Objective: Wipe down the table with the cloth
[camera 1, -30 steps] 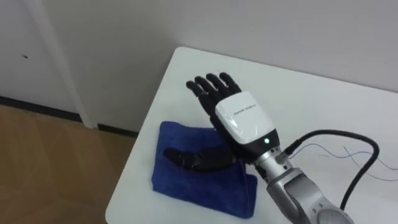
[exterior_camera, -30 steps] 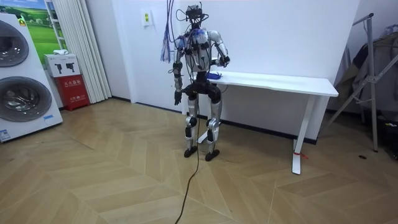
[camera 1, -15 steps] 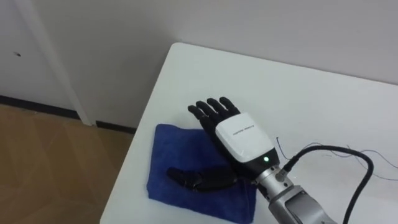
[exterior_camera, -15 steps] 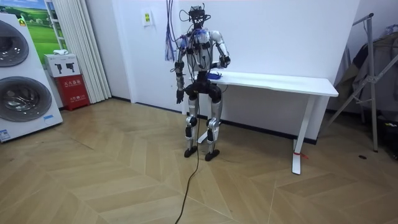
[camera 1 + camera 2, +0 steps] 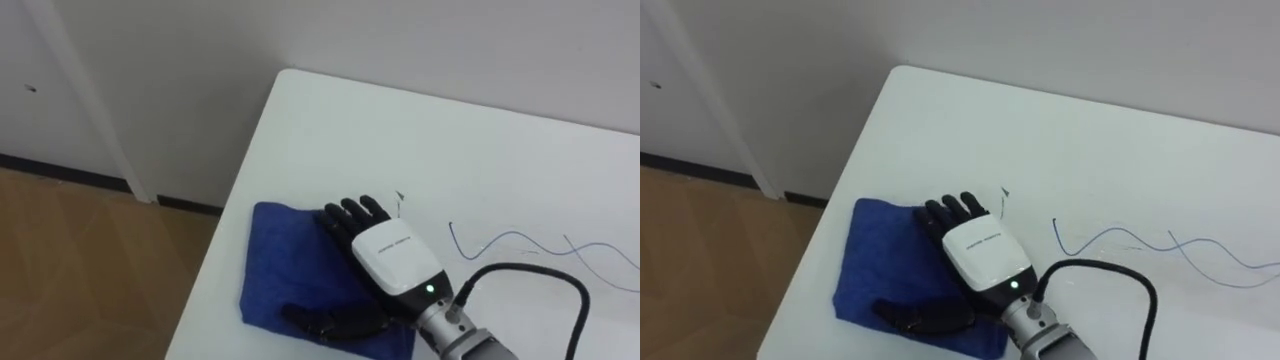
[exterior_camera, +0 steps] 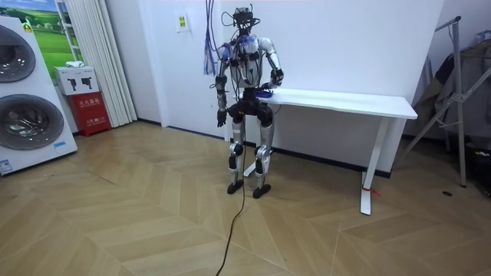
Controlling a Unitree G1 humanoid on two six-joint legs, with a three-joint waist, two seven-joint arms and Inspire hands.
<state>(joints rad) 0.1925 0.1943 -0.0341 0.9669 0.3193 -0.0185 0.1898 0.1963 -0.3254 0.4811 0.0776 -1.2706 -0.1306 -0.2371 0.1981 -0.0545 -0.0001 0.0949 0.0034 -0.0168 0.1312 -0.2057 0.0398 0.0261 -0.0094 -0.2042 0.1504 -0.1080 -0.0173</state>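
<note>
A blue cloth [image 5: 285, 265] lies flat near the left end of the white table [image 5: 400, 140], close to its front edge. My right hand [image 5: 395, 260] rests palm-down on the cloth, fingers straight and reaching its far edge, thumb spread out to the left. Thin blue pen lines [image 5: 520, 243] run across the tabletop to the right of the hand. The right eye view shows the same hand [image 5: 982, 255], cloth [image 5: 880, 265] and lines [image 5: 1140, 240]. In the room view I stand at the table's [image 6: 345, 100] left end and my left hand [image 6: 221, 119] hangs at my side.
The table's left edge [image 5: 235, 190] drops to wooden floor beside a white wall. In the room view a washing machine [image 6: 27, 100] and a red box [image 6: 86, 111] stand at the room view's left, and a metal rack [image 6: 456, 92] at its right.
My right hand has come down onto the cloth. More of the blue lines shows beside it.
</note>
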